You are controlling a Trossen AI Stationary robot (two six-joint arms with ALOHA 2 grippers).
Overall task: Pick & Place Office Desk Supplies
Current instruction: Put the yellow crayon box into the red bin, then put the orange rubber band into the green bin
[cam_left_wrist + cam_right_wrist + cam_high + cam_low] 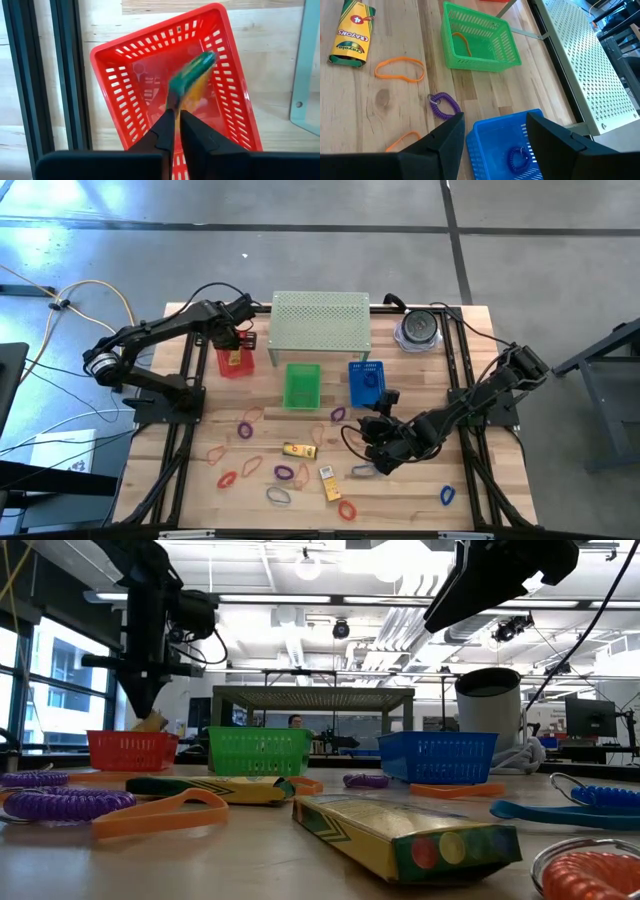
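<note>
My left pincer [177, 117] hangs over the red basket [125, 65], fingers nearly together; whether they grip the blurred crayon packet [192, 80] I cannot tell. Only the right wrist view shows my right pincer [495, 132] part open, empty, above the blue basket [495, 145].

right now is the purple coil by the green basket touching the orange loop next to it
Apart. The right wrist view shows bare wood between the purple coil and the orange loop, which lies beside the green basket.
</note>
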